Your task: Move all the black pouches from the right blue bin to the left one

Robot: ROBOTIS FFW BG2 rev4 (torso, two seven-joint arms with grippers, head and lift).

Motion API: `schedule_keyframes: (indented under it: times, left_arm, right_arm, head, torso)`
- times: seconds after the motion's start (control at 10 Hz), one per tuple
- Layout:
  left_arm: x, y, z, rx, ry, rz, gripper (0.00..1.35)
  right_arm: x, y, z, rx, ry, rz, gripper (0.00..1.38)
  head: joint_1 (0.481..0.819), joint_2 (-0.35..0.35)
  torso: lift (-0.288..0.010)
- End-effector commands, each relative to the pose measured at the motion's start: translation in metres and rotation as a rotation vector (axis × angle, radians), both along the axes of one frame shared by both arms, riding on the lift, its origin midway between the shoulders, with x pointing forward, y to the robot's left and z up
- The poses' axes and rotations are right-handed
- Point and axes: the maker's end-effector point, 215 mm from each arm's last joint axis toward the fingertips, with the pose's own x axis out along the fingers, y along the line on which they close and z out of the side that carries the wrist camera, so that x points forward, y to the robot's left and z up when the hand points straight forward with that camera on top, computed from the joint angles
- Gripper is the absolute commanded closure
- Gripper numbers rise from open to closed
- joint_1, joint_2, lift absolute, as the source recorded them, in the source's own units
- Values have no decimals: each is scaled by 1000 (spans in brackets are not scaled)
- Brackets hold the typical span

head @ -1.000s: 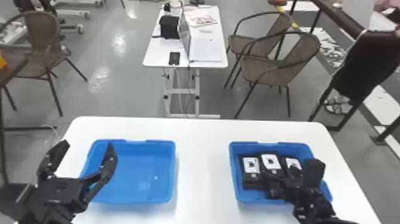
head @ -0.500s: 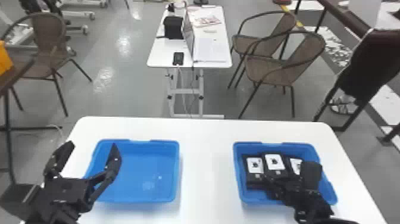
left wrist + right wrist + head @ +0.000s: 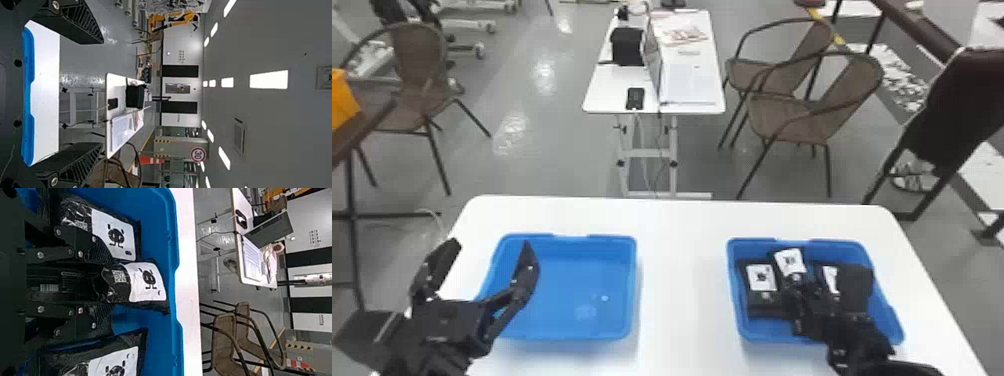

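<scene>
Right gripper [image 3: 109,284] pinches the middle glossy black plastic pouch [image 3: 147,282] across its sides, presumably so I can lift it straight out.

Both bins [image 3: 636,295] [image 3: 732,280]: plain blue. Bench [image 3: 682,240]: white. Pouches [image 3: 764,306]: glossy black; white labels [image 3: 135,282], each bearing a black cartoon figure. Left end effector [image 3: 491,250]: black, ribbed pads. Right end effector [image 3: 799,290]: likewise.

Room, as seen from here: grey floor [image 3: 542,165]; brown chairs [image 3: 797,117], woven pattern; white far table [image 3: 612,90], black box [image 3: 628,46]. Left wrist view: orange-red cone [image 3: 150,160]; red-ringed white sign [image 3: 197,149]; pillar [image 3: 176,145] with yellow-and-black diagonal stripes.
</scene>
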Motion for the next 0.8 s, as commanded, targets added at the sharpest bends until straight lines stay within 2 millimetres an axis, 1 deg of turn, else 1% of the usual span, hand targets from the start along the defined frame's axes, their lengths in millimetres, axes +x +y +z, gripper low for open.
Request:
schedule_keyframes:
  times: [0.0,0.1,0.2,0.3,0.4,0.5,0.6,0.7]
  left_arm:
    - [0,0,-1,-2,0,-1,93]
    - [0,0,0,-2,-3,-3,93]
    - [0,0,-1,-9,0,-5,94]
    - [1,0,-4,-23,9,-5,94]
    - [4,1,-9,-66,35,-2,88]
    - [12,0,-15,-174,63,-3,87]
    - [19,2,-11,-253,60,-3,87]
    - [27,1,-3,-301,61,-16,87]
  right_arm:
    - [-1,5,4,45,-29,-19,1239]
    - [-5,7,14,125,-71,-52,1283]
    - [-3,13,37,138,-125,-21,1283]
    - [-2,21,65,143,-183,27,1283]
    - [0,38,106,155,-261,115,1283]
    - [6,67,149,158,-323,224,1283]
    - [17,105,188,176,-385,334,1283]
    - [31,148,223,234,-432,456,1283]
  head:
    - [695,-14]
    - [695,-11]
    - [695,-8]
    - [695,0]
    - [695,10]
    - [695,30]
    - [695,41]
    - [695,77]
  torso:
    - [0]
    - [0]
    - [0]
    - [0]
    - [0]
    - [0]
    - [0]
    - [0]
